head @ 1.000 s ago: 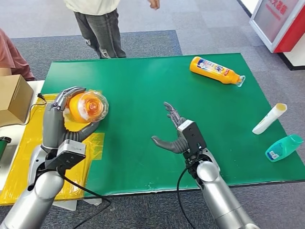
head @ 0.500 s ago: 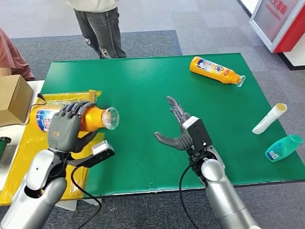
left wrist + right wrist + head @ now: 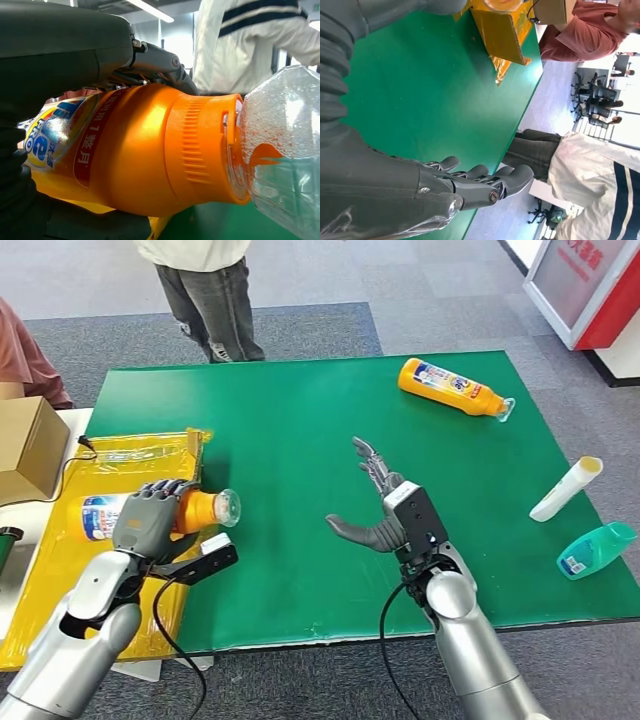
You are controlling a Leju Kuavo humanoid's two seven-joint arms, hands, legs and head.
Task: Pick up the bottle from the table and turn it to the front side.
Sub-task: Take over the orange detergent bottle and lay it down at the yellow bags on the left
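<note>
One orange bottle (image 3: pixel 192 510) lay on its side in the robot's left hand (image 3: pixel 147 520), fingers wrapped over its body, its clear cap (image 3: pixel 228 506) pointing toward the middle of the green table (image 3: pixel 302 420) and its blue-and-white label end over the yellow sheet (image 3: pixel 53 560) at the table's left edge. The left wrist view showed the same bottle (image 3: pixel 124 150) close up, ribbed orange collar and clear cap (image 3: pixel 283 150) beside the hand (image 3: pixel 45 50). The right hand (image 3: pixel 373 510) hovered empty above the table's centre, fingers spread wide and thumb out; the right wrist view showed its fingers (image 3: pixel 482 180) extended over the green surface. A second orange bottle (image 3: pixel 453 387) lay near the far right edge, with a white tube (image 3: pixel 566 488) and a teal bottle (image 3: pixel 596 548) at the right side. A cardboard box (image 3: pixel 30 445) sat at left, and a person in dark trousers (image 3: pixel 211 300) stood beyond the table.
</note>
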